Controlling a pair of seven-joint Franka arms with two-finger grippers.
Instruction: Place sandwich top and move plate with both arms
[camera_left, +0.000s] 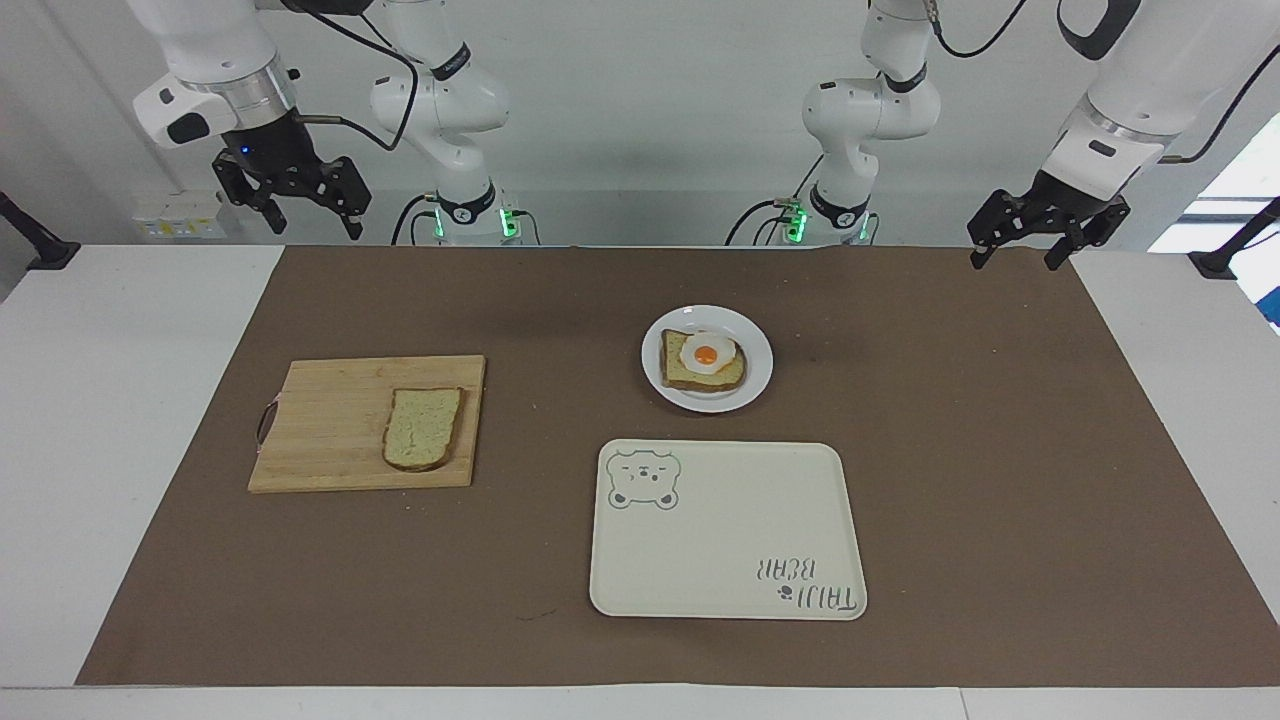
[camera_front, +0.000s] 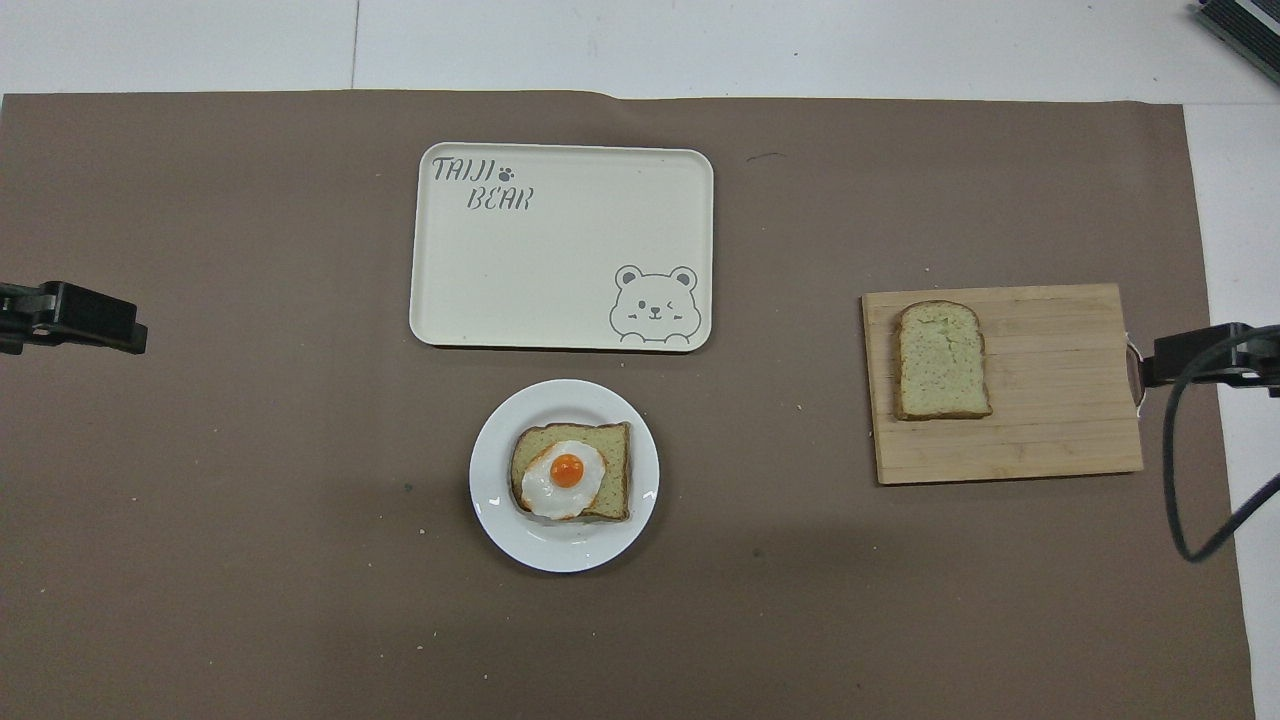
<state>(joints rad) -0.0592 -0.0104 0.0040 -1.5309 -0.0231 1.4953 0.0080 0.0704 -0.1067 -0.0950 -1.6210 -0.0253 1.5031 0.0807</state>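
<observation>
The sandwich top (camera_left: 424, 428) is a plain slice lying on a wooden cutting board (camera_left: 330, 420) toward the right arm's end; it also shows in the overhead view (camera_front: 942, 360). The white plate (camera_left: 757, 345) sits mid-table, nearer to the robots than the tray, and carries a bread slice with a fried egg (camera_left: 705, 358); the plate's rim shows from above (camera_front: 490, 500). My right gripper (camera_left: 310, 226) hangs open and empty, high over the table's robot-side edge. My left gripper (camera_left: 1013, 262) hangs open and empty, over the mat's corner at the left arm's end.
A cream rectangular tray with a bear drawing (camera_left: 740, 520) lies farther from the robots than the plate, close beside it. The cutting board (camera_front: 1060, 400) has a handle at its outer end. A brown mat (camera_left: 1000, 450) covers the table.
</observation>
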